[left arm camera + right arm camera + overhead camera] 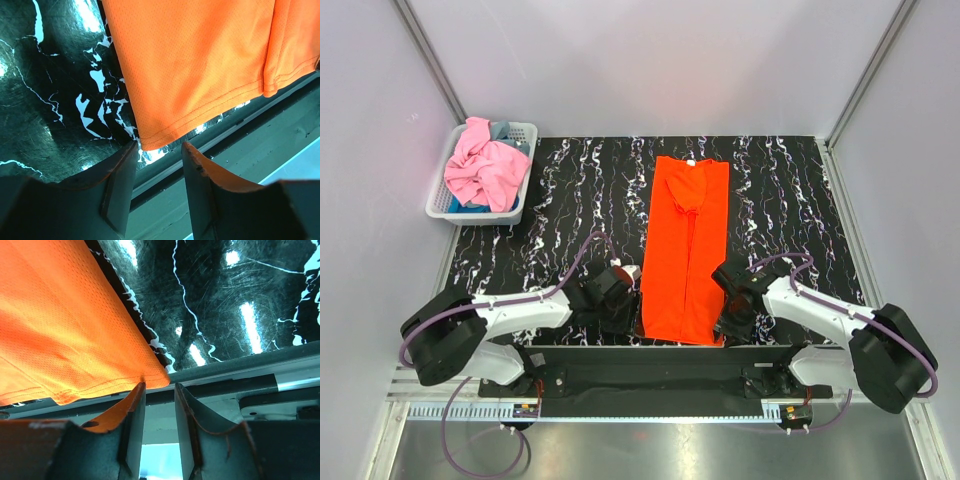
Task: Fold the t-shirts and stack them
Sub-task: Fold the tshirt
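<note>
The orange t-shirt lay on the marbled table, long axis front to back, hem nearest. Its hem corners sat just ahead of the left gripper and right gripper, both with jaws parted (nothing held).

Overhead: I look down on the whole table from behind its near edge. Wrist views sit close over that edge; all share the near hem of the orange t-shirt.
</note>
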You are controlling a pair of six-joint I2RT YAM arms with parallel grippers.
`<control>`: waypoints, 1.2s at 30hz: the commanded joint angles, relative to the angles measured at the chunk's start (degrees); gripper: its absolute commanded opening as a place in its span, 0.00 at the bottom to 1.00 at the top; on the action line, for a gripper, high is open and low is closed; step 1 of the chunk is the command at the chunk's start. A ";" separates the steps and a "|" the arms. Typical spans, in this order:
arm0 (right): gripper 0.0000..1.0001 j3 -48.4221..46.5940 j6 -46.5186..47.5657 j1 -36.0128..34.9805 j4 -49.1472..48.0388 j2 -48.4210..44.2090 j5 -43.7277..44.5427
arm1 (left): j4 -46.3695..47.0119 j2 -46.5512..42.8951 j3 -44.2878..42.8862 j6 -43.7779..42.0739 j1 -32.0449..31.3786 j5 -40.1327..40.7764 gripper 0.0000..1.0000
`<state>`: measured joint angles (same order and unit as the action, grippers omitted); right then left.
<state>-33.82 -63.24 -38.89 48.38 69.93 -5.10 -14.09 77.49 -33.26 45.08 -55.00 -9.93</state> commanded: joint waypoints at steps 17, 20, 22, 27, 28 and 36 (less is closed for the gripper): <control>0.30 4.91 -0.30 -0.48 -5.93 -5.24 0.27 | -1.38 1.61 -0.14 -0.34 0.07 1.50 0.24; 0.26 4.91 -0.30 -0.57 -5.67 -5.68 0.53 | -0.77 1.87 -0.14 -0.26 0.07 0.71 0.17; 0.22 4.91 -0.39 -0.48 -5.67 -5.60 0.71 | -0.42 1.87 -0.23 0.01 0.07 0.35 0.11; 0.00 3.51 0.22 -0.57 -3.83 -5.59 2.20 | -0.59 1.00 -0.84 1.06 0.07 -0.70 0.00; 0.00 2.54 0.66 -0.48 -2.69 -5.94 2.46 | -0.59 0.47 -1.02 1.24 0.07 -0.87 0.00; 0.00 -0.19 3.91 -0.57 -3.12 -7.53 0.45 | -2.17 0.20 -4.62 3.34 0.25 -2.02 0.00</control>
<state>-31.51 -61.10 -38.89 45.04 63.31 -5.10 -16.03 78.59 -34.59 46.89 -54.92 -10.55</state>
